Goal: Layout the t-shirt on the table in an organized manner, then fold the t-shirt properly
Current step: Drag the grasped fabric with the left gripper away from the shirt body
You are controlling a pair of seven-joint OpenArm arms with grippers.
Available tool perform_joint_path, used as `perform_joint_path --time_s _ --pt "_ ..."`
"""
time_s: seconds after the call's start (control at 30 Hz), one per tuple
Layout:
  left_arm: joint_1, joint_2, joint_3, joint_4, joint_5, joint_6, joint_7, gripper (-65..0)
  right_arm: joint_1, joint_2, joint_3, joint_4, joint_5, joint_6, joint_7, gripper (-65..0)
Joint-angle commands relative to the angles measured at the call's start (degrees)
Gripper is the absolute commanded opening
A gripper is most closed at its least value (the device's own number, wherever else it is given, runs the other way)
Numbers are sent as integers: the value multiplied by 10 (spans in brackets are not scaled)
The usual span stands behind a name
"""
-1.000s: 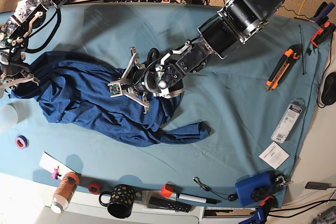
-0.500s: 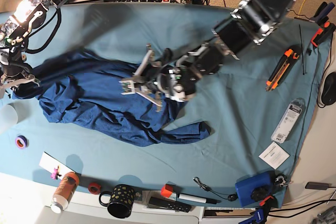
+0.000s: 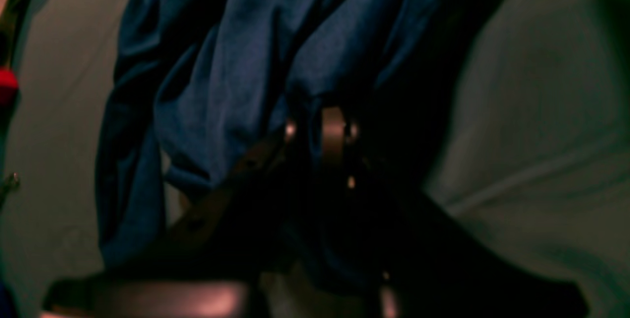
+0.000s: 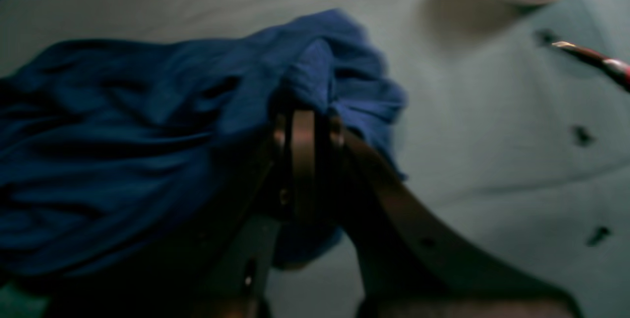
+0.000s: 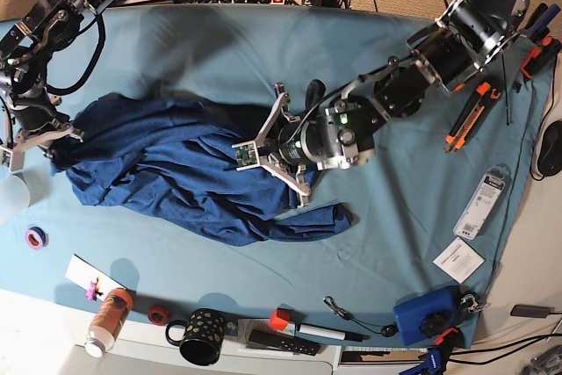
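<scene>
The dark navy t-shirt (image 5: pixel 176 173) lies crumpled and stretched across the left half of the teal table (image 5: pixel 395 208), one end trailing out to the lower middle. My left gripper (image 5: pixel 248 151) is shut on a bunch of the shirt near its middle; the left wrist view shows the fingertips (image 3: pixel 334 126) pinching the t-shirt (image 3: pixel 236 62) fabric. At the shirt's left end my right gripper (image 5: pixel 46 141) is shut on the t-shirt (image 4: pixel 147 126); the fabric bulges over its fingertips (image 4: pixel 302 126) in the right wrist view.
A white cup (image 5: pixel 9 195) and a purple tape roll (image 5: pixel 35 236) sit at the left edge. A bottle (image 5: pixel 110 318), a black mug (image 5: pixel 202 335) and a marker (image 5: pixel 320 331) line the front. On the right lie an orange box cutter (image 5: pixel 470 116), cards and a blue box (image 5: pixel 426 313).
My left gripper has pulled its bunch of shirt to the right, drawing the fabric out. The right gripper has shifted slightly right with the shirt's left end.
</scene>
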Motion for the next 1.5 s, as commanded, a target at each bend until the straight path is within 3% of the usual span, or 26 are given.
perform_joint_path --time_s 0.0,0.17,0.33,0.43,0.5,0.73,0.83,1.03,1.13,1.27,1.37,1.47 --pt "-10 1 -5 12 0 5 0 -650 8 9 1 9 23 5 4 -650" --pt "4 0 -7 16 0 4 49 -650 4 -2 1 9 113 43 -58 -650" --pt "24 0 -7 16 0 1 85 -650 -28 -24 1 10 156 68 -66 -650" --pt "30 0 -7 16 0 -4 85 -436 -46 -31 1 10 156 81 -65 -650" --pt "29 0 -7 16 0 -2 85 -376 -54 -30 1 10 156 81 -65 -650" --pt "24 0 -7 16 -36 -5 83 -374 -59 -30 1 10 154 86 -65 -650" --pt "22 1 -10 16 -54 -5 85 -344 -59 -30 1 10 154 94 -65 -650" --pt "23 1 -83 16 -96 -18 85 -338 -59 -30 1 10 154 93 -65 -650" --pt "23 1 -147 16 -144 -27 94 -339 -59 -30 1 10 154 93 -65 -650" --pt "28 1 -210 14 -236 -46 146 -339 -59 -30 1 10 154 93 -65 -650" --pt "40 1 -223 8 -297 -62 173 -340 -59 -30 1 10 154 93 -65 -650" --pt "63 5 -223 6 -304 -63 160 -341 -59 -30 1 10 154 93 -65 -650"
